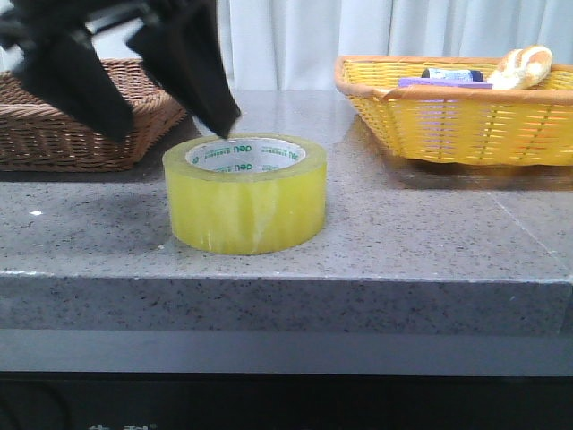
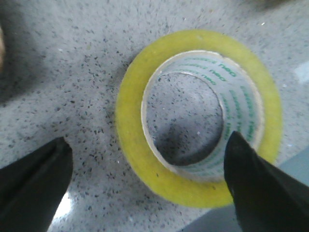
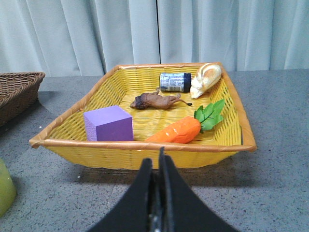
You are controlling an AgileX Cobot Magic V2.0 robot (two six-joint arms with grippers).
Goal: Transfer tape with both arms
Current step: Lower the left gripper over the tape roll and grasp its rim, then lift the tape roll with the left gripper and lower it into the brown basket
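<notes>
The tape (image 1: pixel 243 193) is a wide yellow roll with a white, green-lettered core, lying flat near the table's front edge. My left gripper (image 1: pixel 175 125) is open and hangs just above and to the left of it. In the left wrist view the tape (image 2: pixel 140 159) lies below the open left gripper (image 2: pixel 148 140). One finger (image 2: pixel 256 188) is over the roll's rim and the other (image 2: pixel 34 183) is over bare table beside the roll. My right gripper (image 3: pixel 157 159) is shut and empty, facing the yellow basket. A sliver of the tape (image 3: pixel 5 191) shows at that view's edge.
A yellow wicker basket (image 1: pixel 466 125) stands at the back right. The right wrist view shows its rim (image 3: pixel 140 144) and, inside, a purple block (image 3: pixel 108 123), a carrot (image 3: pixel 176 131), a bread roll (image 3: pixel 205 79), a can (image 3: pixel 175 82) and a brown toy (image 3: pixel 154 101). A brown wicker basket (image 1: pixel 54 134) stands back left.
</notes>
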